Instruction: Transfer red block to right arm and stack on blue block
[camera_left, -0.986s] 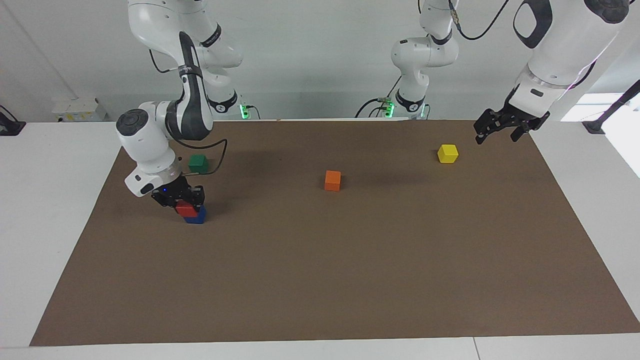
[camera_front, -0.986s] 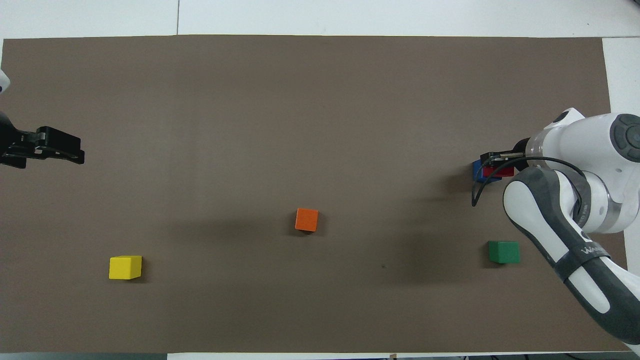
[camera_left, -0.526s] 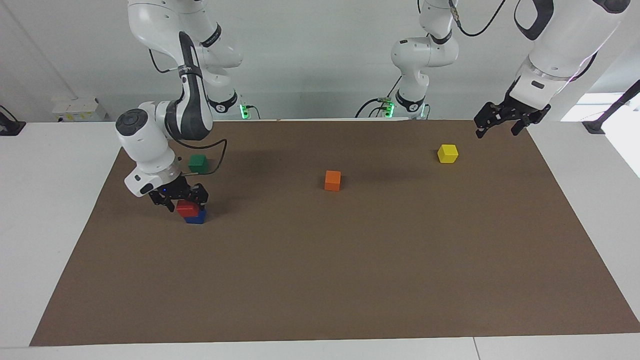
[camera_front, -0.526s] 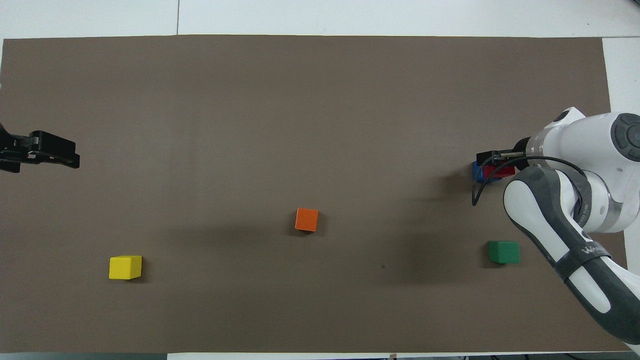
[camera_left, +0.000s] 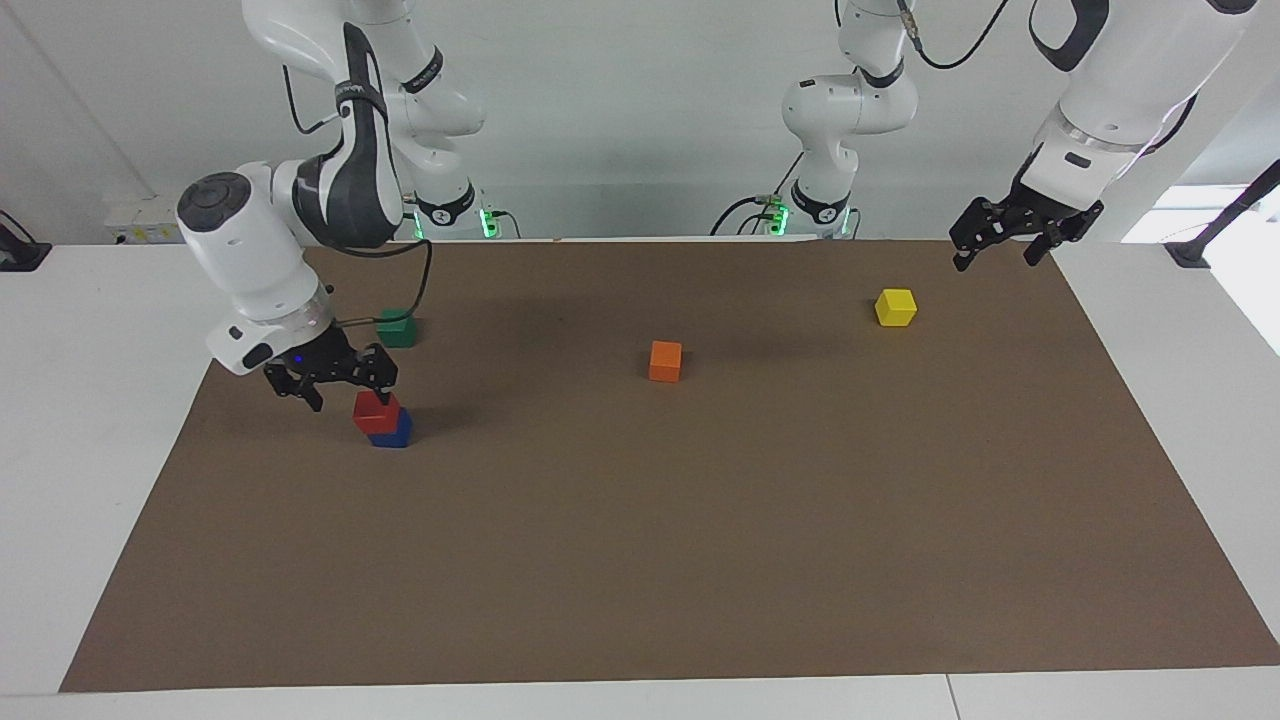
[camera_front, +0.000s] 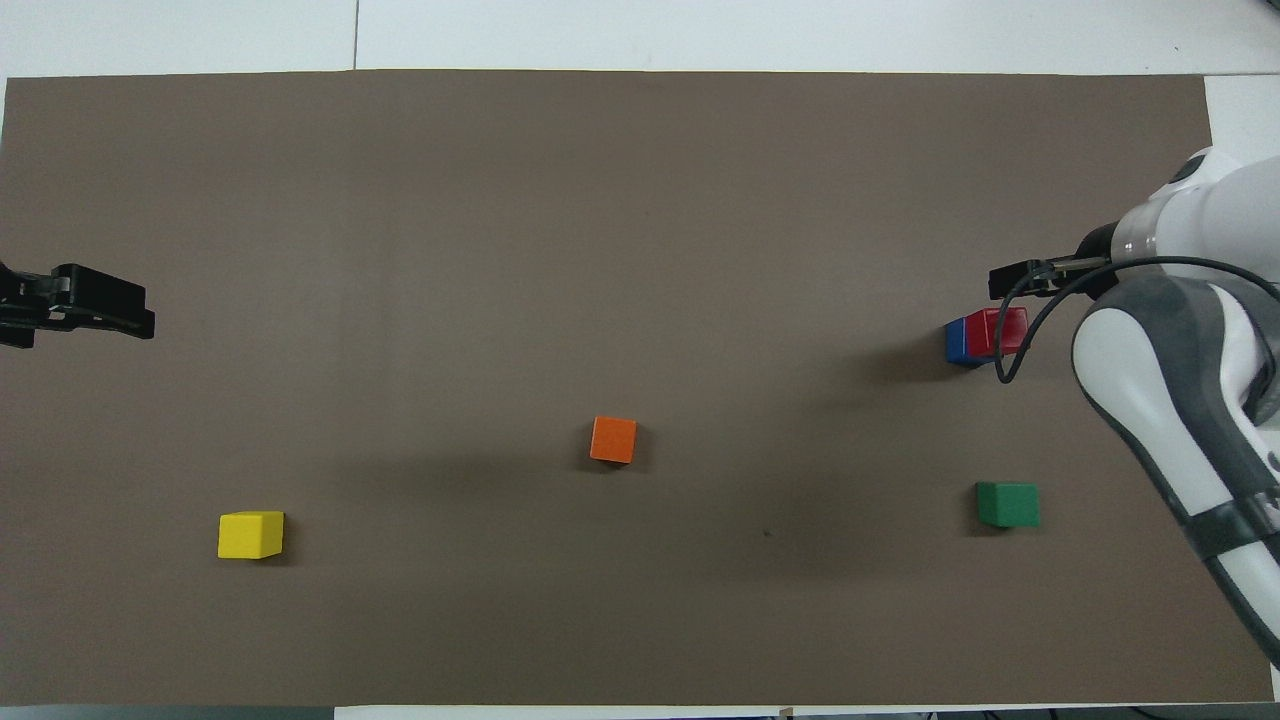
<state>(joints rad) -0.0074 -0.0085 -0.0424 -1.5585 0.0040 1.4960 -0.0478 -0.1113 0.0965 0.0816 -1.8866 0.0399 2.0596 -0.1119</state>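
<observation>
The red block sits on top of the blue block, toward the right arm's end of the brown mat. My right gripper is open and empty. It hangs just above the stack, off to the side toward the mat's edge, and touches neither block. My left gripper is open and empty, raised over the mat's edge at the left arm's end, where that arm waits.
An orange block lies mid-mat. A yellow block lies toward the left arm's end. A green block lies nearer to the robots than the stack. The brown mat covers the white table.
My right gripper opened, let go of the red block on the blue block, then rose and drew off toward the mat's edge. The left gripper lifted slightly.
</observation>
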